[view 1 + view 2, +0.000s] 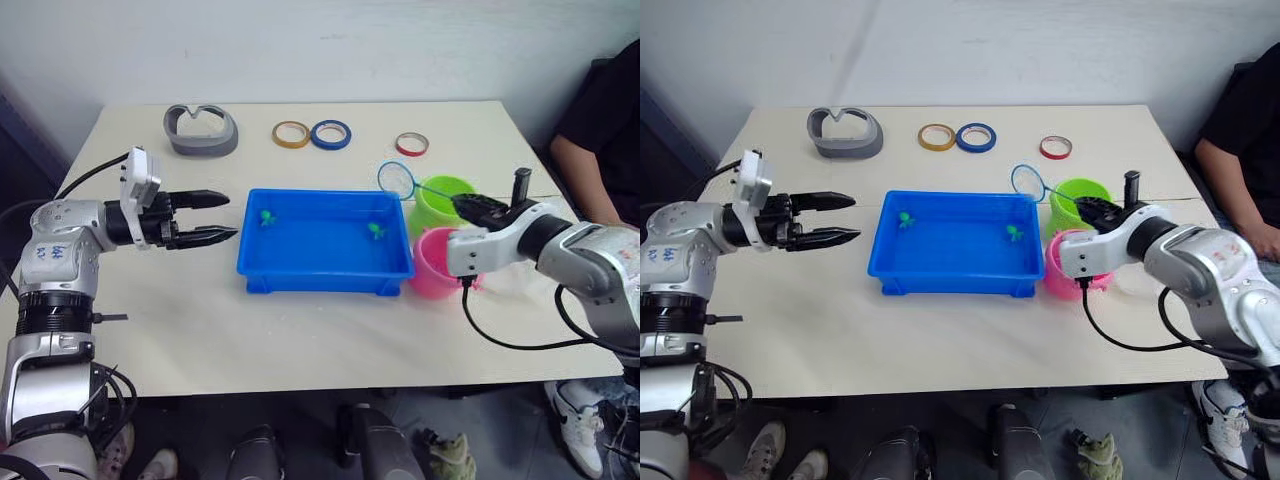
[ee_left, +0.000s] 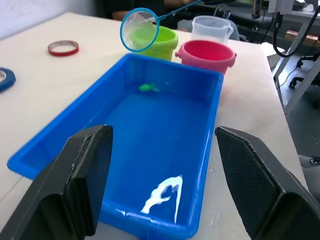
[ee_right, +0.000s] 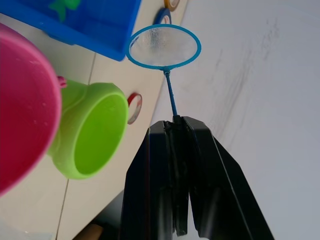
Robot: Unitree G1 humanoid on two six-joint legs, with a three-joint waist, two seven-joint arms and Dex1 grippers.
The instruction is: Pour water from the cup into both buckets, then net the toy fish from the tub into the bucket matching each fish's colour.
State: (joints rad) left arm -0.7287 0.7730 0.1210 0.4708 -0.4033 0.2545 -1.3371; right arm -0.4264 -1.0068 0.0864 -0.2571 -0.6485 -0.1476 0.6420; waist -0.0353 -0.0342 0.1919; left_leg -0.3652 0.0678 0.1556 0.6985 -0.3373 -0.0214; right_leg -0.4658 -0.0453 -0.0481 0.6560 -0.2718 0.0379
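Beside the tub (image 1: pixel 325 282) the left claw (image 1: pixel 222 218) gapes empty; two green fish (image 1: pixel 266 216) remain inside, the right claw (image 3: pixel 176 125) pinching the net (image 1: pixel 396 179) above its corner, so netting seems unfinished.

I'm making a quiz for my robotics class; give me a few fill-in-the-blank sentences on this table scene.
1. The right gripper is shut on the handle of the small blue ____.
2. The two toy fish in the tub are both ____.
3. The left gripper's jaws are ____.
4. The pink bucket stands nearer the robot than the ____ bucket.

Missing words: net; green; open; green
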